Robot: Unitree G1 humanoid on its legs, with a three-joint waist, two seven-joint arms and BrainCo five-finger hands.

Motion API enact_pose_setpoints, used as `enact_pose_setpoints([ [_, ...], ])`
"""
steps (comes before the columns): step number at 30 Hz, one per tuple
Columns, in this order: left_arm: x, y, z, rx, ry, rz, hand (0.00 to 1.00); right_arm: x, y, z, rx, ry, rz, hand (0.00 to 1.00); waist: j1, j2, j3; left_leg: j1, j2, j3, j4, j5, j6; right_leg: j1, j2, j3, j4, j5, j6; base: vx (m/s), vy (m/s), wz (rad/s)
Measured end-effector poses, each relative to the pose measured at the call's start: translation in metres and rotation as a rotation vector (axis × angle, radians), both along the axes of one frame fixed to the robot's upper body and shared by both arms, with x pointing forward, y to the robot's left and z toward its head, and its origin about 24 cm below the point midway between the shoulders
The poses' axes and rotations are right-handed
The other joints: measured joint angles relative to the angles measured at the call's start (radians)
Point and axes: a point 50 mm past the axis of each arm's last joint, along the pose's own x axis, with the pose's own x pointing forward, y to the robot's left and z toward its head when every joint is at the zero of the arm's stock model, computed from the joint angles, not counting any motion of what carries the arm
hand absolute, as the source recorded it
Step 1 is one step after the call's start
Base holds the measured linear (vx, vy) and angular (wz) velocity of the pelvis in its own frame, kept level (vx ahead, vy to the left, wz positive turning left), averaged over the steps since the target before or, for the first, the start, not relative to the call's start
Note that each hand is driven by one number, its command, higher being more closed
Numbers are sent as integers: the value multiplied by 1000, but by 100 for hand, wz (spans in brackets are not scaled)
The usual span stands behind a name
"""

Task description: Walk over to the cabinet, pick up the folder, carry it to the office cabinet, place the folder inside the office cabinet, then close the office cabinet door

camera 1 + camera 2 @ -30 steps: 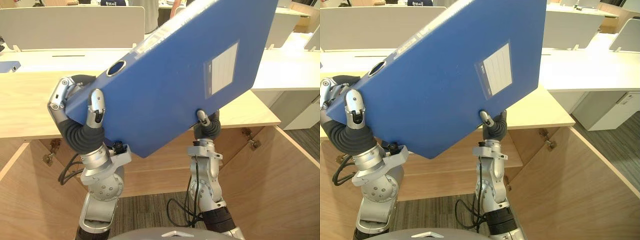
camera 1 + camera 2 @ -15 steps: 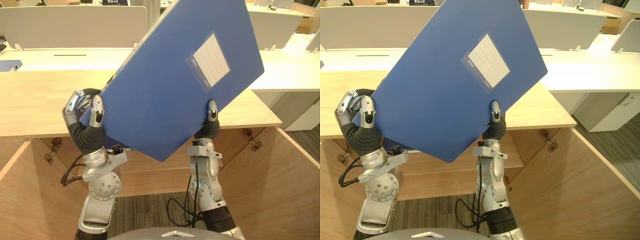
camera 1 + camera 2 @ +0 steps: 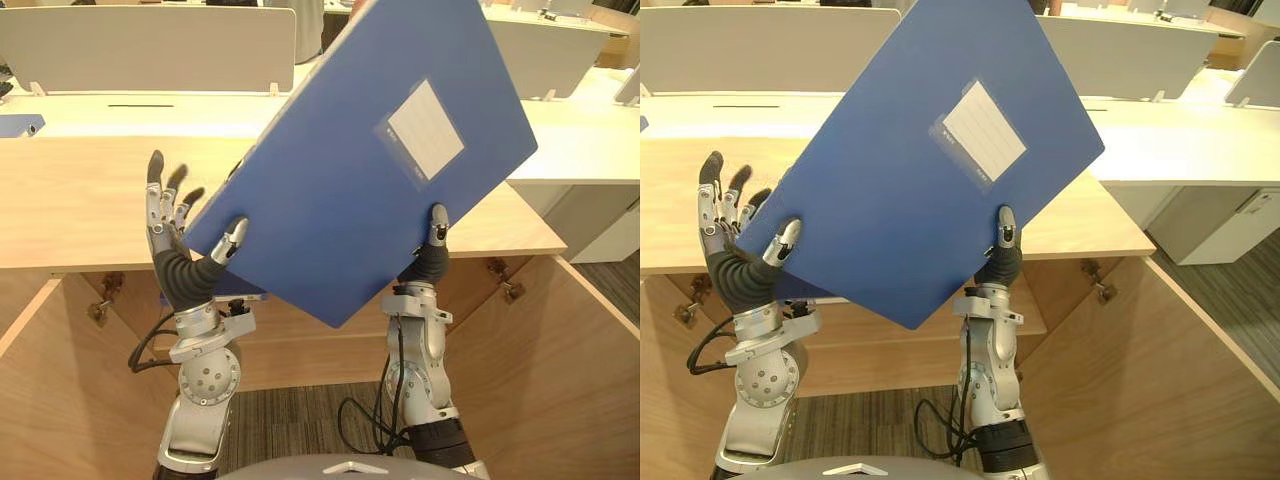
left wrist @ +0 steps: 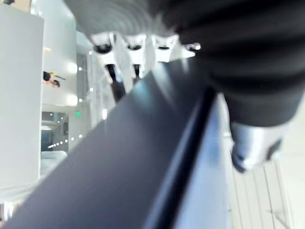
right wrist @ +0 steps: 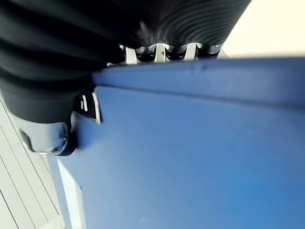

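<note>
I hold a large blue folder with a white label tilted up in front of me, above the open wooden office cabinet. My right hand grips its lower right edge, thumb on the front face and fingers behind, as the right wrist view shows on the folder's face. My left hand is at the folder's lower left corner. Its fingers stand straight and spread beside the spine, and only the thumb rests on the cover. In the left wrist view the folder's edge runs past those straight fingers.
The cabinet's two doors stand open, the left door and the right door, with a shelf inside. Behind are white desks with divider panels. A small blue object lies at the far left.
My left hand's fingers have uncurled from the folder's spine and now stand straight. The folder has swung so that its label leans more, and the right hand has closed further.
</note>
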Motion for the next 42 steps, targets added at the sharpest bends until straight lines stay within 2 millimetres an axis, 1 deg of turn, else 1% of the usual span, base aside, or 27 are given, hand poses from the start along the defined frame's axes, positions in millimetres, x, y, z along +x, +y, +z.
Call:
enact_pose_setpoints([
  [2, -1, 3, -3, -16, 17, 8, 0, 0, -3, -1, 0, 7, -11, 100, 2, -5, 7, -1, 0, -5, -2, 3, 0, 1, 0, -5, 0, 0, 0, -37, -30, 8],
  [6, -5, 13, -13, -73, 74, 20, 0, -3, -9, -5, -28, 26, -44, 100, 13, -2, 17, -4, 0, -7, -3, 3, 0, 5, -1, -6, 0, 0, 0, -44, -25, 1],
  [10, -10, 22, -20, -132, 105, 17, 0, -3, -13, -6, -34, 30, -66, 100, 15, 2, 25, -5, -1, -17, -3, 4, 0, 9, -3, -14, 0, 0, 0, -30, -25, 8],
  [13, -12, 29, -25, -170, 125, 9, 0, -4, -20, -6, -33, 34, -97, 100, 16, 1, 29, -6, -2, -36, -3, 5, 0, 19, -5, -30, -1, -1, 1, -13, -29, 18],
  [15, -16, 37, -31, -210, 147, 44, 0, -4, -22, -6, -46, 39, -105, 100, 22, 2, 31, -9, -2, -41, -2, 5, 0, 20, -6, -32, -1, -1, 1, -24, -22, 5],
  [19, -19, 45, -35, -217, 168, 78, 0, -4, -26, -6, -80, 43, -132, 100, 24, 2, 46, -9, -4, -64, -1, 10, 3, 31, -12, -36, -1, -1, 1, -31, -23, 18],
  [21, -20, 50, -43, -217, 202, 108, 0, -4, -26, -6, -92, 46, -142, 100, 28, 5, 49, -8, -6, -69, -1, 11, 4, 34, -14, -36, -1, -1, 1, -38, -12, 9],
  [25, -26, 64, -63, -221, 295, 194, 0, -5, -29, -8, -100, 69, -160, 100, 39, 2, 54, -17, -9, -87, -1, 16, 4, 34, -17, -40, 0, -1, 1, -37, -21, 11],
  [28, -30, 70, -78, -224, 368, 229, 0, -7, -33, -11, -102, 87, -174, 100, 49, 2, 55, -20, -10, -92, -2, 18, 4, 34, -18, -47, 0, -2, 2, -35, -31, 9],
  [30, -35, 72, -94, -244, 450, 236, 0, -9, -34, -14, -103, 99, -179, 100, 52, -1, 56, -22, -12, -100, -2, 20, 3, 35, -21, -56, 3, -7, 4, -30, -33, 10],
  [31, -36, 73, -98, -244, 474, 235, 0, -9, -34, -14, -103, 99, -179, 100, 53, -2, 57, -23, -13, -103, -3, 21, 3, 35, -22, -58, 4, -9, 6, -34, -38, 12],
  [33, -37, 71, -117, -245, 573, 216, 0, -11, -35, -11, -102, 90, -182, 100, 56, -4, 59, -25, -16, -108, -2, 22, 3, 35, -26, -60, 7, -15, 12, -33, -32, 8],
  [37, -42, 68, -139, -270, 686, 188, 0, -16, -37, -1, -101, 45, -191, 100, 64, -7, 61, -25, -18, -108, -2, 22, 3, 35, -28, -60, 8, -15, 12, 0, 0, 0],
  [42, -47, 58, -174, -275, 861, 97, 0, -18, -37, -1, -116, 47, -198, 100, 72, -9, 62, -22, -22, -99, -1, 22, 3, 32, -33, -54, 10, -15, 12, -33, -16, -4],
])
